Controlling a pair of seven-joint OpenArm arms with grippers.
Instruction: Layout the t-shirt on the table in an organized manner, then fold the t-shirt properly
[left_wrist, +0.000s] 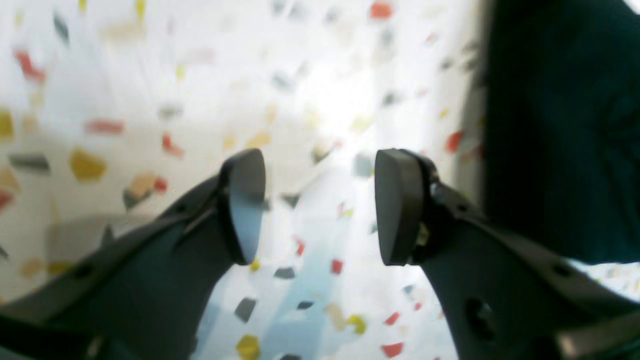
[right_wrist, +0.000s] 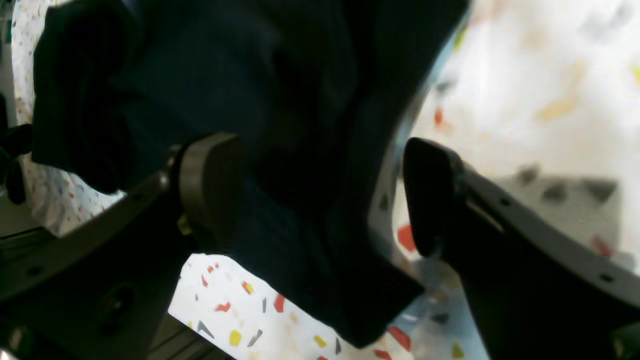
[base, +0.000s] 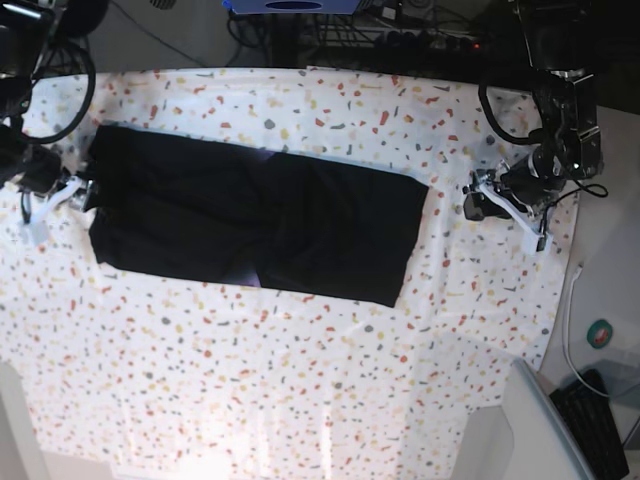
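Observation:
The black t-shirt (base: 250, 215) lies spread as a long, wrinkled band across the table (base: 300, 380), with a twist of folds near its middle. My right gripper (base: 82, 192) is at the shirt's left end in the base view. In the right wrist view it (right_wrist: 320, 195) stands open, and the shirt's edge (right_wrist: 280, 125) runs loosely between the fingers, not pinched. My left gripper (base: 470, 202) hovers just off the shirt's other end. In its wrist view the left gripper (left_wrist: 320, 205) is open with only speckled table (left_wrist: 200, 75) between the pads, and the shirt (left_wrist: 560, 125) is off to the right.
Cables and dark equipment (base: 400, 30) crowd the space behind the table's far edge. A keyboard (base: 595, 410) and a small green round object (base: 600, 333) lie on the surface beyond the table's right edge.

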